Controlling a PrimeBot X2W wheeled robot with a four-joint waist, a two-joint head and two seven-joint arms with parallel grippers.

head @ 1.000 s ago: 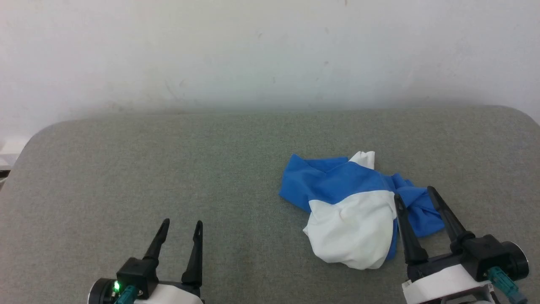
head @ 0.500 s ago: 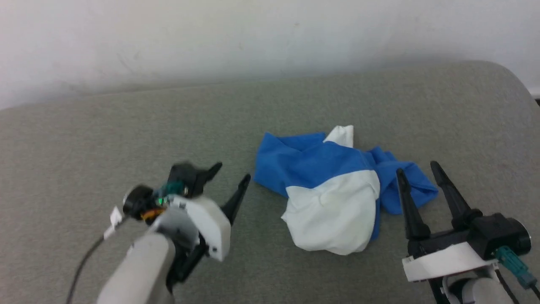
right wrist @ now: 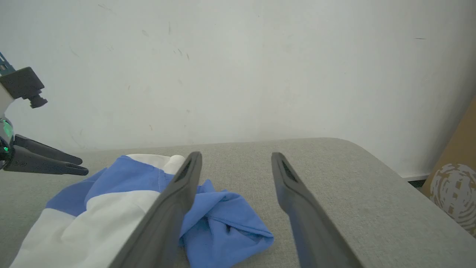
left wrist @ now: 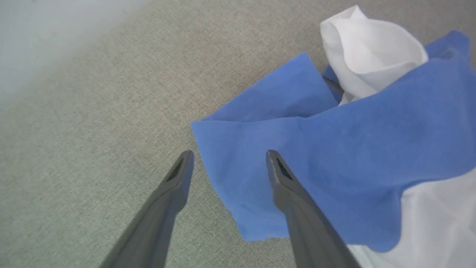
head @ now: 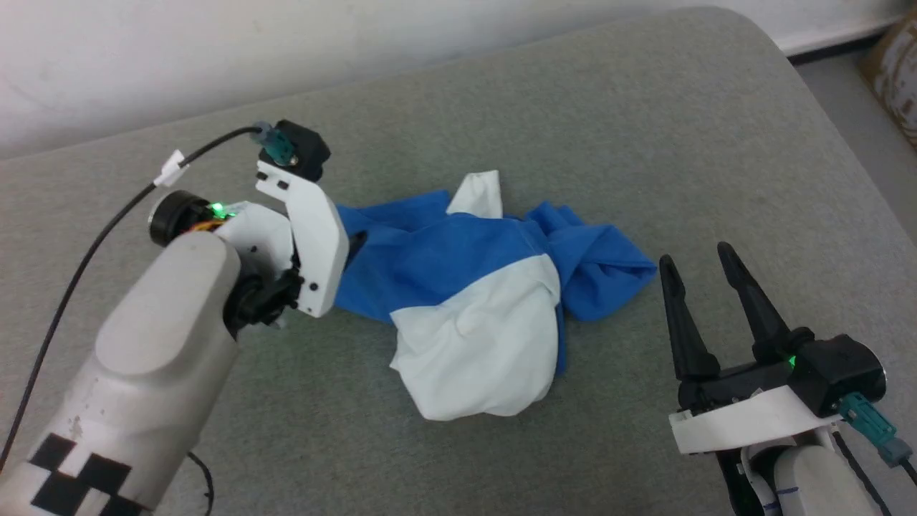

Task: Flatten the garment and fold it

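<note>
Garment of white cloth with bright blue sleeves (head: 473,315) lies in a bunched heap

We see the garment crumpled near the middle of the grey woven-fabric surface (head: 645,107). A white bulge faces the robot, blue folds lie behind it, and a small white peak stands at the far side. A twisted blue sleeve trails off to the robot's right.

Our left gripper (left wrist: 227,156) is at the heap's left edge with its two long dark fingers spread. In the left wrist view one finger lies over bare grey fabric and the other over the flat blue corner. Neither tip touches the cloth. A thin black cable (head: 86,244) runs back from that wrist.

Our right gripper (head: 693,254) sits just right of the twisted sleeve, apart from it, with its fingers also spread and holding nothing. In the right wrist view (right wrist: 236,154) its left finger crosses in front of the blue folds.

A plain white wall (head: 143,57) stands behind the surface, and a brown cardboard box (head: 895,72) stands off the far right corner.
</note>
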